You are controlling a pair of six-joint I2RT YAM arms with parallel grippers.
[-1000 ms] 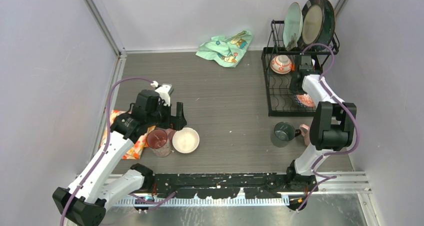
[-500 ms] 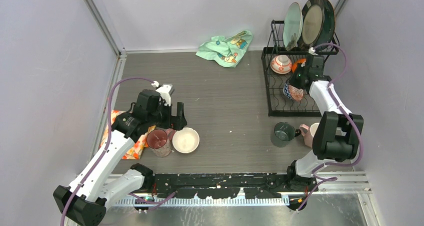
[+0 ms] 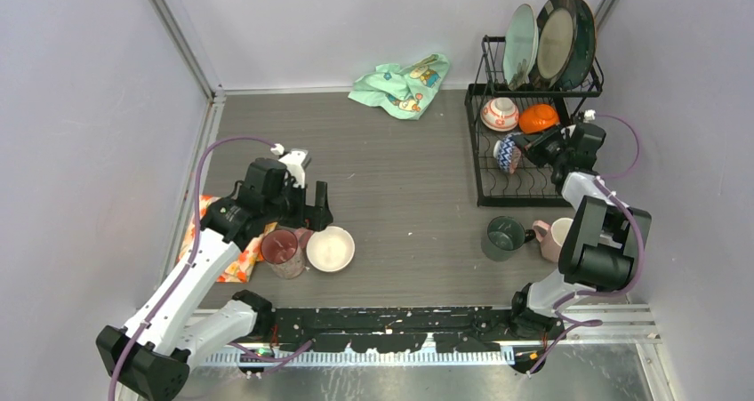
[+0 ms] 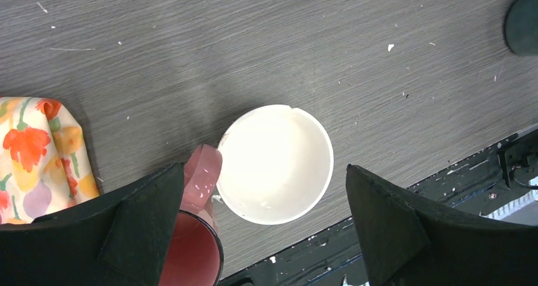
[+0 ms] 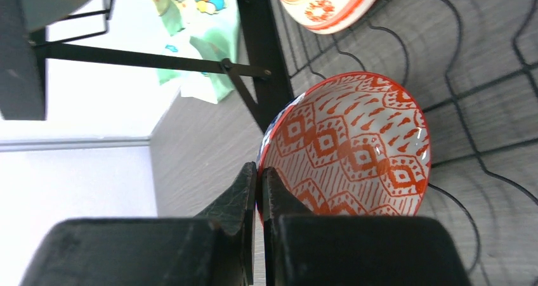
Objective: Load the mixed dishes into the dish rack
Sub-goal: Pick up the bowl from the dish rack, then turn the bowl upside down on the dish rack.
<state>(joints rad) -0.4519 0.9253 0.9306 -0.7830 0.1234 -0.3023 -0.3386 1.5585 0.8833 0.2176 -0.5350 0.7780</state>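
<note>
Right end effector [image 5: 259, 169], closed tight, touches rim of patterned bowl [image 5: 355, 149].

The grey wood-grain table [image 3: 400, 179] is carrying seven items directly.

- Far right corner: the black wire dish rack [image 3: 478, 165] is standing.
- Far edge, left of the rack: a mint-green cartoon-print cloth [image 3: 402, 83] is lying crumpled.
- Near left: an orange floral cloth [image 3: 203, 207] is lying bunched. A reddish-pink cup [image 3: 281, 248] is standing at its edge, with a white bowl [image 3: 330, 248] sitting upright just beside the cup's handle.
- Near right: a dark green cup [image 3: 505, 235] and a pale pink cup [image 3: 558, 236] are standing side by side.
</note>
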